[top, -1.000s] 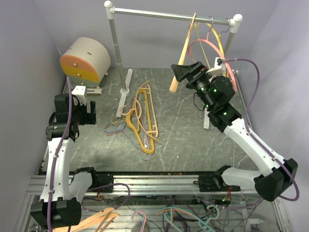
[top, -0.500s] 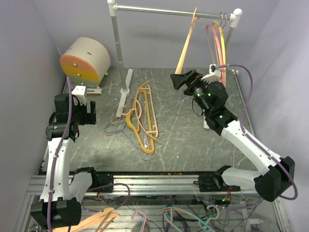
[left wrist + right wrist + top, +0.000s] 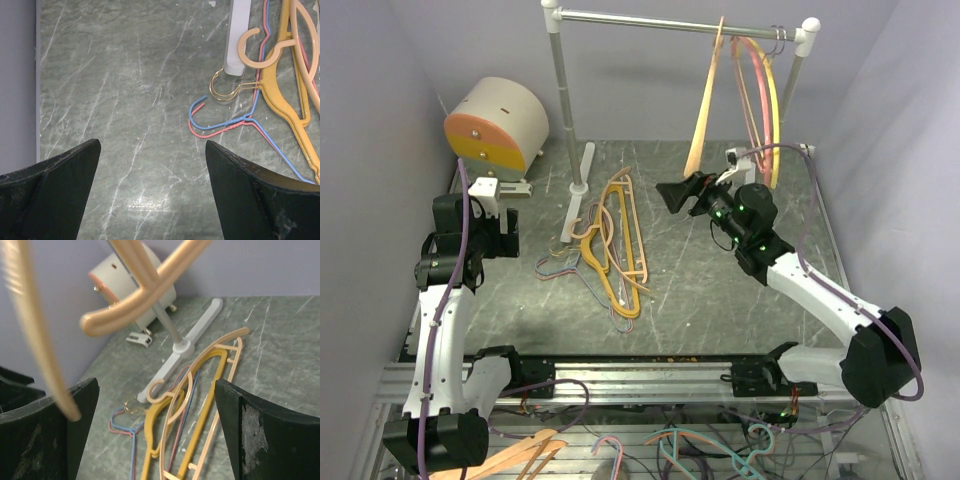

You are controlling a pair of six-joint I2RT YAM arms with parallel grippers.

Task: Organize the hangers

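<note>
You brought the right gripper [image 3: 675, 195] left and down since the earlier frames, off the rail [image 3: 670, 22] and out over the table [image 3: 720, 290]. Its jaws stood wide apart with nothing between them. Three hangers hung at the rail's right end: a peach hanger [image 3: 705, 100], a pink hanger [image 3: 751, 80] and a yellow hanger [image 3: 776, 100]. A second before, the pink one was pulled out of line and the peach one swung lower; now all three hung nearer to straight. The peach hanger's lower end sat just behind and above your right gripper. In the right wrist view it crossed close to the lens, blurred, in front of the finger on that view's left. Whether it touched, you could not tell.

You left the left gripper [image 3: 500, 232] where it was, near the table's left edge, jaws wide apart and empty. The pile [image 3: 610, 250] of remaining hangers lay flat on the table beside the rail's white foot [image 3: 578, 200], unchanged. A thick yellow one and peach ones overlapped on its right side. A thin blue wire [image 3: 280, 149] hanger and a red wire [image 3: 212, 135] hanger stuck out to the left, hooks nested together, toward your left gripper. A gold hook [image 3: 223, 90] lay just beside the foot's end. A drum [image 3: 498, 125] with an orange face stood in the far left corner.
</note>
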